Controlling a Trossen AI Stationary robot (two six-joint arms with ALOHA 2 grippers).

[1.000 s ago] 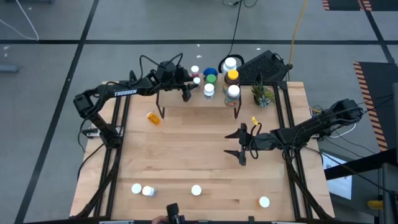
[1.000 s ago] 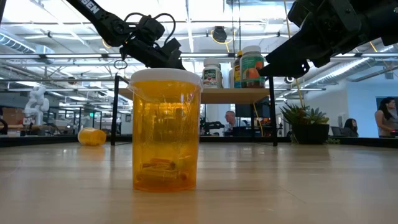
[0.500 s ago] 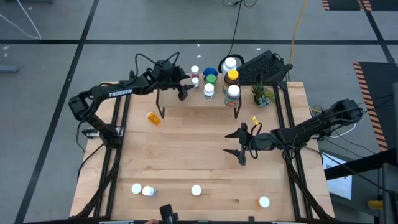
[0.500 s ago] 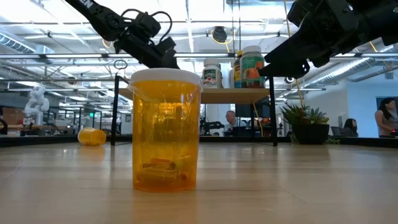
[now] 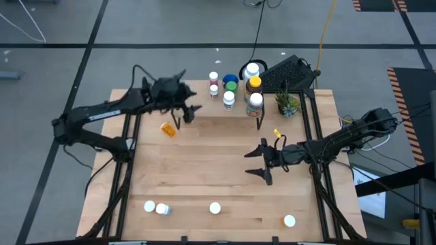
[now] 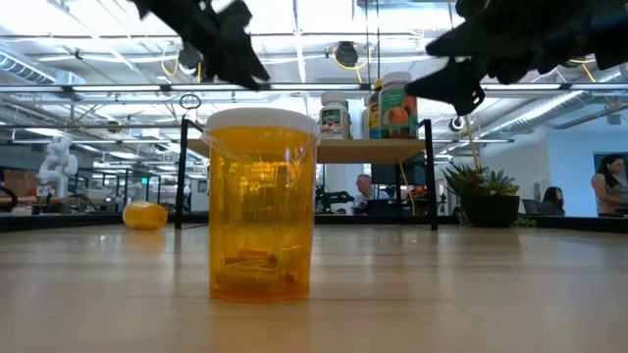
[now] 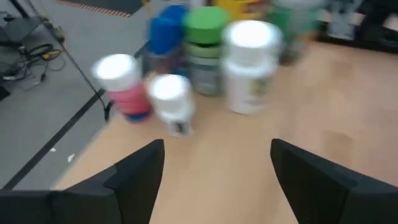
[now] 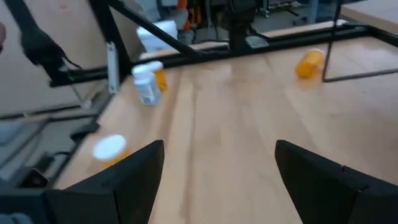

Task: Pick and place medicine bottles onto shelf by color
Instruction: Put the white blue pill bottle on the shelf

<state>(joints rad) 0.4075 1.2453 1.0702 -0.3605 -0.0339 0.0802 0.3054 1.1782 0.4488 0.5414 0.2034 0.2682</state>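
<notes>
On the shelf: the medicine bottles stand clustered on the shelf [image 5: 240, 112], a light-wood board on black legs at the far edge of the table [image 5: 204, 170].
Shelf cluster: a white-capped red bottle [image 7: 124, 87], a small white bottle [image 7: 173, 102], a blue-capped bottle [image 5: 230, 78], a green-capped bottle [image 5: 231, 86], a larger white bottle [image 7: 249, 65], an amber bottle [image 5: 254, 84] and two more white-capped ones [image 5: 255, 101] crowd the shelf's right portion in the high view.
Loose orange bottle: a small orange bottle [image 5: 167, 128] lies on its side on the table, just beside the shelf's left legs.
Near-edge bottles: a pair of white-capped bottles [image 5: 156, 207] stands close together at the near left; a third white cap [image 5: 215, 208] stands mid-edge and a fourth [image 5: 289, 220] toward the near right, well apart from the others.
Foreground bottle: in the low view a large translucent orange bottle [image 6: 260, 206] with a pale cap stands upright, close to the camera.
Left gripper [image 5: 191, 111]: hovers over the shelf's left end, fingers spread wide with nothing between them, facing the cluster.
Right gripper [image 5: 259, 162]: hangs over the table's middle right, fingers wide apart and empty.
Potted plant [image 5: 287, 103]: sits at the far right, just beside the shelf.
</notes>
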